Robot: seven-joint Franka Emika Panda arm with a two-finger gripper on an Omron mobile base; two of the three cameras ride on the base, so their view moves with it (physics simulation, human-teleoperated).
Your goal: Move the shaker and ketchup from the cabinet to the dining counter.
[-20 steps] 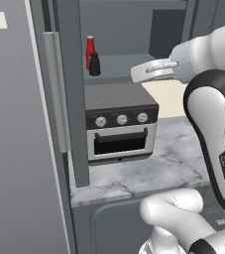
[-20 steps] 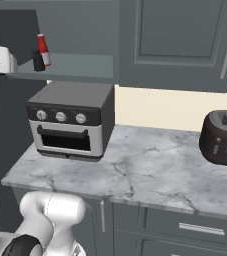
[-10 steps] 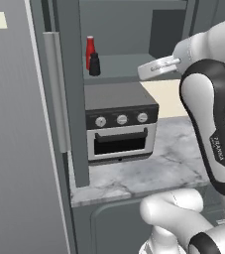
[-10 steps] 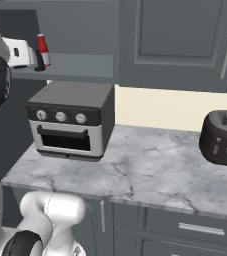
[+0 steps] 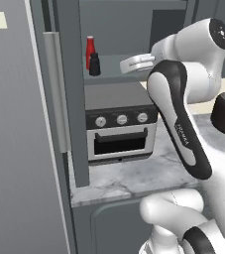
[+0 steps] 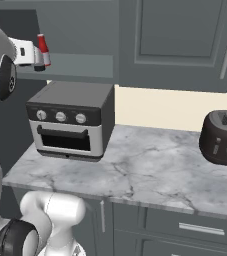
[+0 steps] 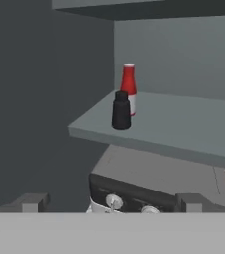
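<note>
The red ketchup (image 5: 89,48) with its white cap stands on the inner shelf (image 5: 119,75) of the open cabinet, and the black shaker (image 5: 94,65) stands just in front of it, touching or nearly so. My gripper (image 5: 127,63) hangs open at shelf height, a short way right of the two, holding nothing. In the hand view the shaker (image 7: 121,110) and the ketchup (image 7: 128,84) stand ahead on the shelf (image 7: 178,131), well beyond my spread fingertips (image 7: 32,201). In the right base view my gripper (image 6: 34,59) partly covers the shaker. The dining counter is out of view.
A toaster oven (image 5: 118,124) sits directly under the shelf on a short marble counter (image 6: 135,170). A black toaster (image 6: 222,137) stands at the counter's right end. A tall grey panel (image 5: 20,149) with a bar handle lies to the left of the cabinet.
My hand has moved left toward the shelf and the two bottles, and the elbow has swung in front of the left base camera. The jaws stayed wide open.
</note>
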